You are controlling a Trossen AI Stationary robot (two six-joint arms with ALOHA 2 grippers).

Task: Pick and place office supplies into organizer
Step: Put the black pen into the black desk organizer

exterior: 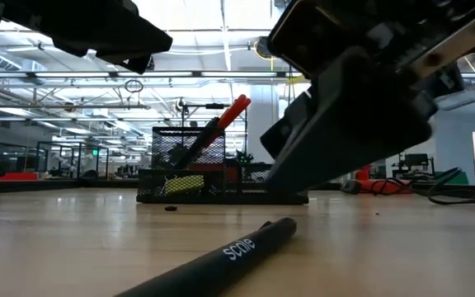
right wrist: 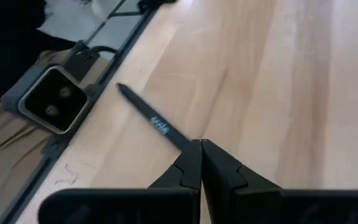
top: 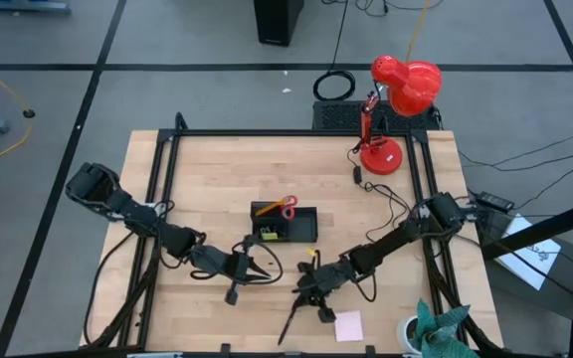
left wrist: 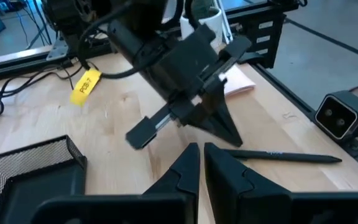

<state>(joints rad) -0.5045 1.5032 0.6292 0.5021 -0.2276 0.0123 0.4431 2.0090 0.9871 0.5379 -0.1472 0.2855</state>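
Black pen (exterior: 221, 257) lying lower centre on the counter (exterior: 72, 239) — "scale" in white, mesh organizer (exterior: 221, 186) mid-frame, red-handled scissors (exterior: 225, 115) upright inside, right pincer (right wrist: 201, 149) pressed together, left pincer (left wrist: 201, 152) barely parted — pinching nothing.

A black pen (exterior: 221, 260) lies on the table (exterior: 402, 247) before the mesh organizer (exterior: 221, 177) holding red-handled scissors (exterior: 225, 115).

**Room around my rig**

I see grey floor (top: 197, 89) crossed by dark lines. At the desk's (top: 217, 179) one o'clock stands a red lamp (top: 401, 94). Ceiling trusses and lights (exterior: 213, 49) fill the hall beyond.
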